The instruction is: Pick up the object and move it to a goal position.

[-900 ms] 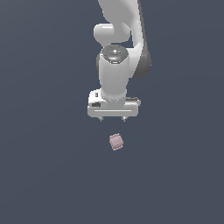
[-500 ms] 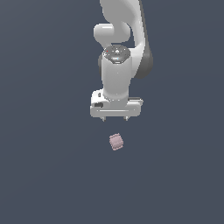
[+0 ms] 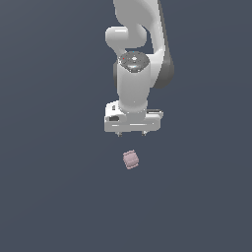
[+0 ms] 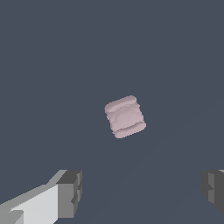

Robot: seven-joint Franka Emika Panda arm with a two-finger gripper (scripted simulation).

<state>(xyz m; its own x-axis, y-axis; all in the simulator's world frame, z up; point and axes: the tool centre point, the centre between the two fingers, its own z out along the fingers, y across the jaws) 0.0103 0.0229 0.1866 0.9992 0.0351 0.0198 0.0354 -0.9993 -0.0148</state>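
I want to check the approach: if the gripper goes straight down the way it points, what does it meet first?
Probably the bare floor: the pink block seems slightly ahead of the open gripper, though depth is unclear.

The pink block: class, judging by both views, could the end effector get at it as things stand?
Probably yes. The pink block lies alone on the dark surface, nothing beside it. The end effector is open, its fingers set wider apart than the block.
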